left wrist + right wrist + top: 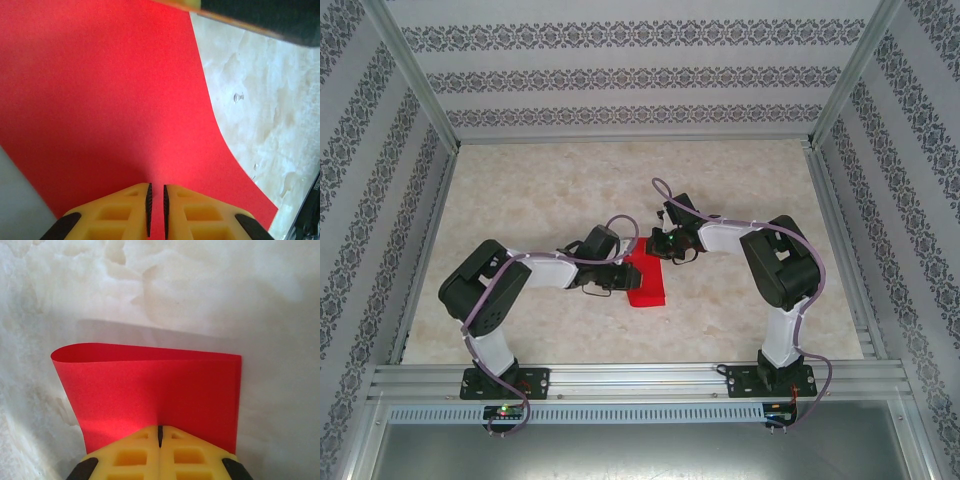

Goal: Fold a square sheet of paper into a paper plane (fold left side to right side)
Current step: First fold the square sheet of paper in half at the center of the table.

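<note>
The square sheet of paper (648, 284) is bright red and lies doubled over at the table's middle, between my two grippers. In the right wrist view the sheet (150, 385) has a rounded, uncreased bend along its left side, and my right gripper (160, 428) is shut on its near edge. My right gripper (663, 246) sits at the sheet's far end. My left gripper (618, 277) is at the sheet's left edge. In the left wrist view my left gripper (156, 186) hovers over the red sheet (110, 100), its jaws a narrow slit apart with nothing between them.
The table (540, 190) is pale marble-patterned, fenced by aluminium rails (620, 378) and patterned walls. The right arm's dark body (260, 17) crosses the top of the left wrist view, close above the sheet. Bare table (260, 105) lies right of the sheet.
</note>
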